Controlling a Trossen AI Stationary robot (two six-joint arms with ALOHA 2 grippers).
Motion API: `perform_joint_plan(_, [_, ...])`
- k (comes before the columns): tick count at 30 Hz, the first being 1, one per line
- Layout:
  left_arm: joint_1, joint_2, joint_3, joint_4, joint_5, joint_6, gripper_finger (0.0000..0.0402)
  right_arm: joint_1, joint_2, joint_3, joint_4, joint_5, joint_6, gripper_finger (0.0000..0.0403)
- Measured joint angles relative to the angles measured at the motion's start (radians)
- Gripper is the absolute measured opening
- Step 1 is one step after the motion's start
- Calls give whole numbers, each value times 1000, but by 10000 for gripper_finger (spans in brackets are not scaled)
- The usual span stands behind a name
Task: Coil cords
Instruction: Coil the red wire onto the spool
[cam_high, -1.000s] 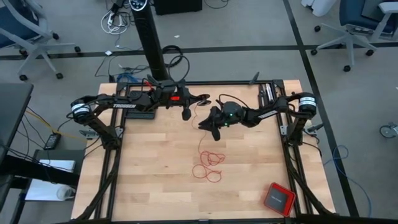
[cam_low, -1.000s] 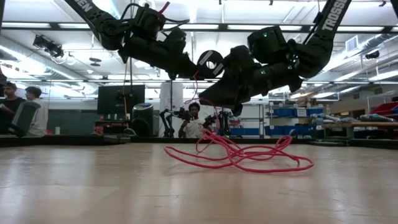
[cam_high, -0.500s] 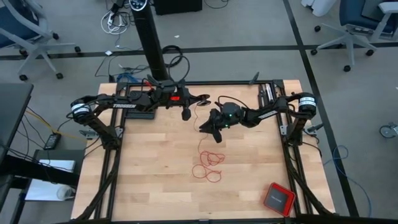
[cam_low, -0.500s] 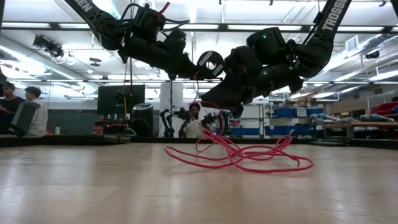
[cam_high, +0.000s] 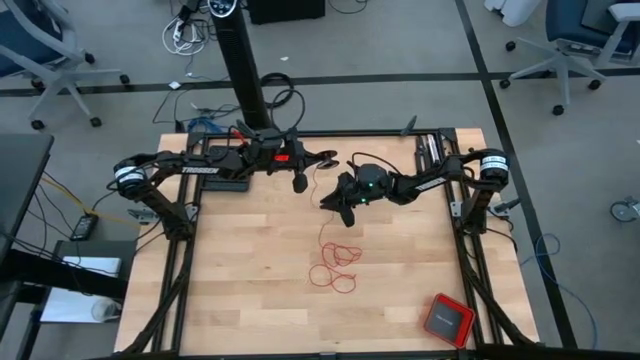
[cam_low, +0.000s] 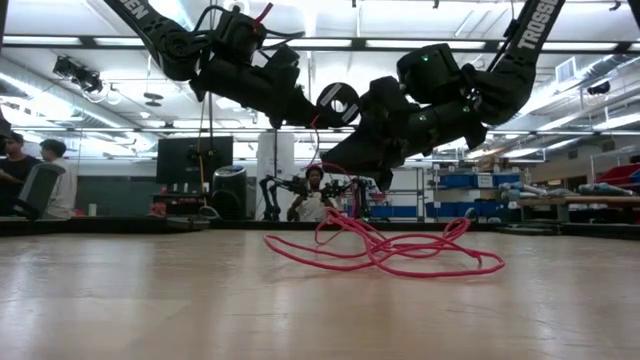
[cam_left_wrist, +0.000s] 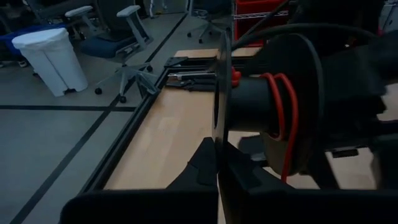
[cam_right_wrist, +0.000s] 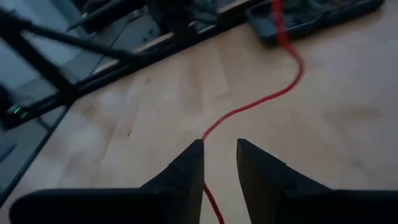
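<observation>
Both arms hung over the upper middle of the wooden surface (cam_high: 250, 260), the red cord (cam_high: 335, 265) between them.

The right gripper (cam_right_wrist: 219, 163) had its fingers slightly parted around the cord; the left gripper (cam_high: 300, 183) gripped a spool (cam_left_wrist: 273, 118) wound with cord. Loose loops lay at frame centre.

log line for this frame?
stage: coiling | left claw: holds spool, red cord wound on | right claw: cord between fingers | slack: loose loops on table
</observation>
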Motion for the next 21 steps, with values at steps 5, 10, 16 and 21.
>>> perform_joint_plan(5, [0, 0, 0, 19, 0, -3, 1, 2, 0, 0, 26, 59, 44, 94])
perform_joint_plan(10, [-9, 0, 0, 42, 0, 3, 1, 8, 0, 0, 83, 106, 22, 92])
perform_joint_plan(16, [-25, 0, 0, 54, 1, 5, 1, 22, -1, 0, 97, 219, -61, 91])
perform_joint_plan(21, [-33, 0, 0, 74, 37, 5, 1, 37, -1, 0, 99, 283, -122, 91])
